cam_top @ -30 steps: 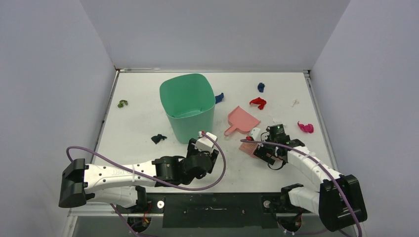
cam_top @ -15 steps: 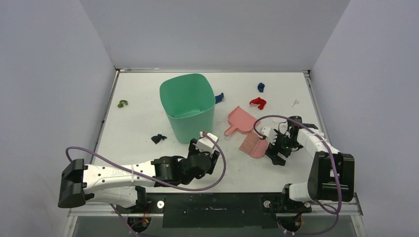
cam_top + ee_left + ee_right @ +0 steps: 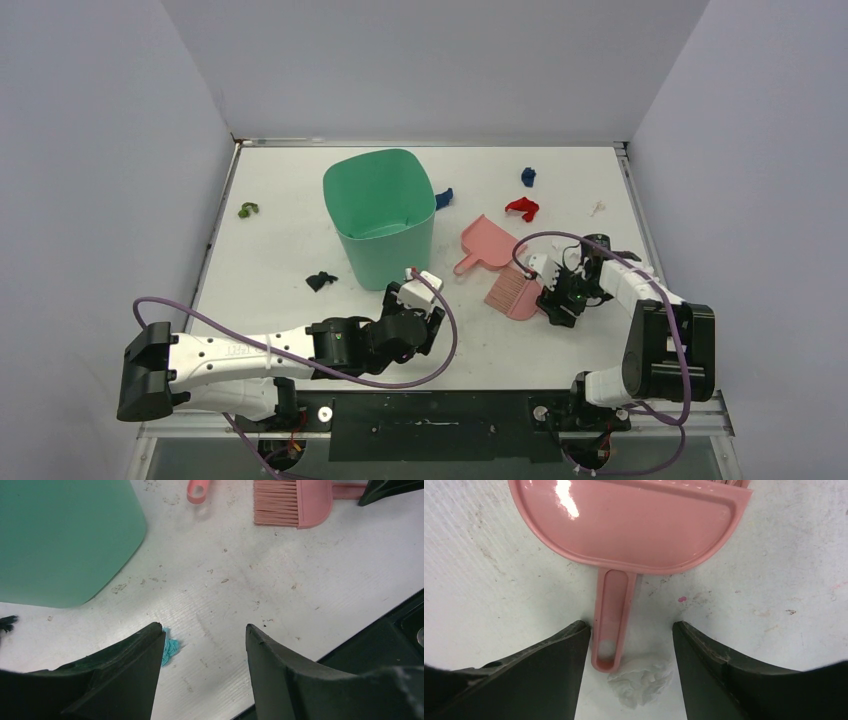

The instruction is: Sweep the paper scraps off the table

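Observation:
The pink brush point(image 3: 514, 293) lies right of the pink dustpan point(image 3: 490, 243). My right gripper point(image 3: 631, 625) is open, its jaws on either side of the brush handle point(image 3: 612, 605), which touches the left finger. A white paper wad point(image 3: 642, 680) lies between the jaws by the handle's end. Scraps lie scattered: red point(image 3: 521, 208), dark blue point(image 3: 528, 177), olive green point(image 3: 247, 210), black point(image 3: 320, 281). My left gripper point(image 3: 205, 630) hangs open low over the table point(image 3: 290, 240), a teal scrap point(image 3: 170, 649) beside its left finger.
A tall green bin point(image 3: 380, 215) stands mid-table, just behind my left wrist. Another blue scrap point(image 3: 444, 197) lies against its right side. Grey walls close in three sides. The table's metal near edge point(image 3: 450, 400) runs right behind both arms.
My right arm turned its gripper over the brush's handle. Its jaws narrowed around the handle. The left arm stayed still.

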Robot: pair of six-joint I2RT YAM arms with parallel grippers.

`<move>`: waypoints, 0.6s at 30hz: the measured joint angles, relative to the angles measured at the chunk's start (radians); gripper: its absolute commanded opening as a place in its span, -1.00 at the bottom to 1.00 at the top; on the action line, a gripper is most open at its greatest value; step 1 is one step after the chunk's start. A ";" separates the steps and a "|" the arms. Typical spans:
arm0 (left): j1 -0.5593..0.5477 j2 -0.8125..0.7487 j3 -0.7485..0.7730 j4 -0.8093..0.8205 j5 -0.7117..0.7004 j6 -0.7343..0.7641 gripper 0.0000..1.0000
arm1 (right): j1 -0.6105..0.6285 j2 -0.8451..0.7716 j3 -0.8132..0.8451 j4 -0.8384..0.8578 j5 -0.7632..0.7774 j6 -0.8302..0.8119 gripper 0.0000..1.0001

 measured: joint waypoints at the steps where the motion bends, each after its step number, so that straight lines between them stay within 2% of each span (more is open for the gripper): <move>1: 0.000 0.000 0.000 0.001 0.000 0.002 0.16 | 0.000 0.000 -0.005 0.009 0.000 0.003 0.20; 5: 0.000 0.000 0.000 0.005 0.000 0.014 0.16 | 0.000 -0.016 -0.026 0.040 0.000 0.022 0.17; 10: 0.000 0.008 0.000 0.007 0.002 0.019 0.16 | 0.002 -0.066 -0.066 0.066 0.001 0.026 0.00; 18: 0.000 0.039 0.000 0.014 0.035 0.064 0.16 | 0.026 -0.085 -0.084 0.047 0.001 0.026 -0.64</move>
